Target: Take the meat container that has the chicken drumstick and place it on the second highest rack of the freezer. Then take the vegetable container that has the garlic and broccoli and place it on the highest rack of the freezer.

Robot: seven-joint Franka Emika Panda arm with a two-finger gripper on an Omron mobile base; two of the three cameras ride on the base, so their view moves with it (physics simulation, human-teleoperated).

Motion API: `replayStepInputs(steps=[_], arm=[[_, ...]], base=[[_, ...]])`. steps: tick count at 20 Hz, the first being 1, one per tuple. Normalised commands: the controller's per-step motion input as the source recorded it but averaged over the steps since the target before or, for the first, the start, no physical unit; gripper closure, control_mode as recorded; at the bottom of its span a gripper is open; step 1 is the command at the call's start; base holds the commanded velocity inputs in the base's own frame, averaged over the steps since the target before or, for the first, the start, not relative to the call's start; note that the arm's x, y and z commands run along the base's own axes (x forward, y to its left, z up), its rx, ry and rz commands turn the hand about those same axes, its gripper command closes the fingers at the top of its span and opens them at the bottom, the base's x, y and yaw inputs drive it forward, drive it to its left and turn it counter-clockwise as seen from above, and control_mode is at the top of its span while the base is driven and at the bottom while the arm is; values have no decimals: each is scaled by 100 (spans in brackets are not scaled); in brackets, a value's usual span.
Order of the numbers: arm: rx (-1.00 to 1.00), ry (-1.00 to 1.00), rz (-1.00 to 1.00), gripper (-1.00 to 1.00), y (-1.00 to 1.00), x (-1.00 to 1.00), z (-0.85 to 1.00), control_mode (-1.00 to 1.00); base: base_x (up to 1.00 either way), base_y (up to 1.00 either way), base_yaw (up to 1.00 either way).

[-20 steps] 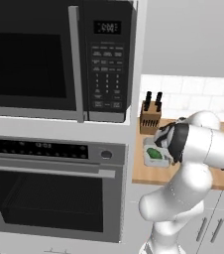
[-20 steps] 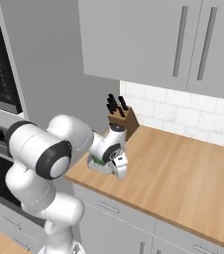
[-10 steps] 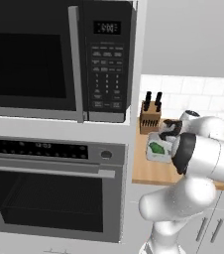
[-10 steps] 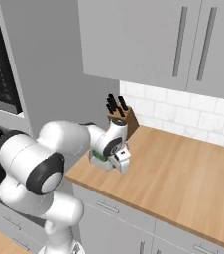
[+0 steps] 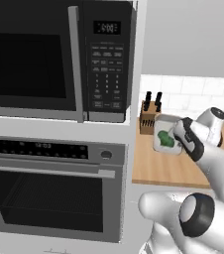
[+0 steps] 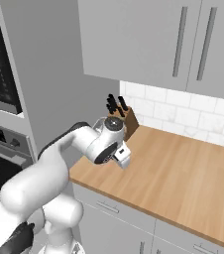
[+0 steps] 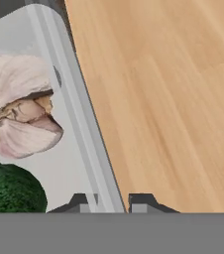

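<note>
The vegetable container (image 5: 162,133) is a light grey tray, tilted and held just above the wooden counter (image 5: 158,168) in front of the knife block. The dark green broccoli (image 5: 166,141) lies in it. In the hand view the whitish-pink garlic (image 7: 20,106) and the broccoli (image 7: 10,191) sit inside the tray, and its rim (image 7: 79,119) runs down between my fingertips. My gripper (image 7: 111,201) is shut on that rim, at the tray's right edge (image 5: 177,135). In the right base view my arm hides the tray. The freezer and the meat container are out of view.
A knife block (image 6: 128,119) stands at the counter's back left corner against the tiled wall. A microwave (image 5: 59,54) and a wall oven (image 5: 54,193) fill the tall unit left of the counter. Grey cabinets (image 6: 158,44) hang above. Bare counter (image 6: 183,168) stretches to the right.
My gripper has shut on the tray's rim, and the tray has risen a little and tilted. The arm's elbow has swung down and to the right.
</note>
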Motion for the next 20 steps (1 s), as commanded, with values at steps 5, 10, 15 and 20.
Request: replayStepInputs(steps=[5, 10, 15, 20], arm=[[-18, -13, 0, 100, -9, -64, 86, -100], [-11, 0, 0, 100, -13, -46, 81, -100], [0, 8, 0, 100, 4, 2, 3, -100], [5, 12, 0, 100, -1, 0, 5, -100]], base=[[0, 0, 0], [0, 0, 0], [0, 0, 0], [0, 0, 0]])
